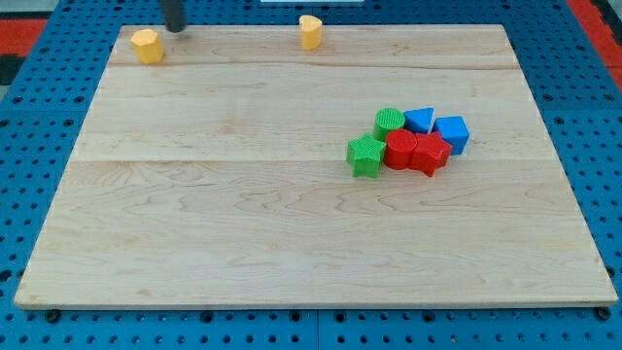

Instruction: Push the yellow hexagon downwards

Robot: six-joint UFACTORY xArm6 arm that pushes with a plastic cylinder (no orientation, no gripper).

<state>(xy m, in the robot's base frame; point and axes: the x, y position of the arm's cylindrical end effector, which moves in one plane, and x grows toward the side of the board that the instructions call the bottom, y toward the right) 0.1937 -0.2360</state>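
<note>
Near edge of the wooden board (292, 262) carries nothing; it sits on a blue pegboard surface (39, 126). Mid-right there's one tight cluster of six blocks. Nearest is the green star-ish block (366, 156), touching the red cylinder (400, 149) on its right, which in turn touches the red star-like block (430, 153). Behind those: green rounded block (390, 122), blue triangle (419, 120), and blue cube (452, 133) at the cluster's right end, all packed against each other. Far edge, well apart from the cluster: yellow hexagon (147, 45) at the view's top left corner of the board, and a second yellow block (310, 31), shape looks like a half-round or heart but can't confirm, near top centre. My tip (176, 28) is just beside the hexagon, on its upper right, small gap visible, not clearly touching. No gripper on this rig, just the dark rod, so nothing to open or close and nothing held. Rod is cut off by the view's top.
</note>
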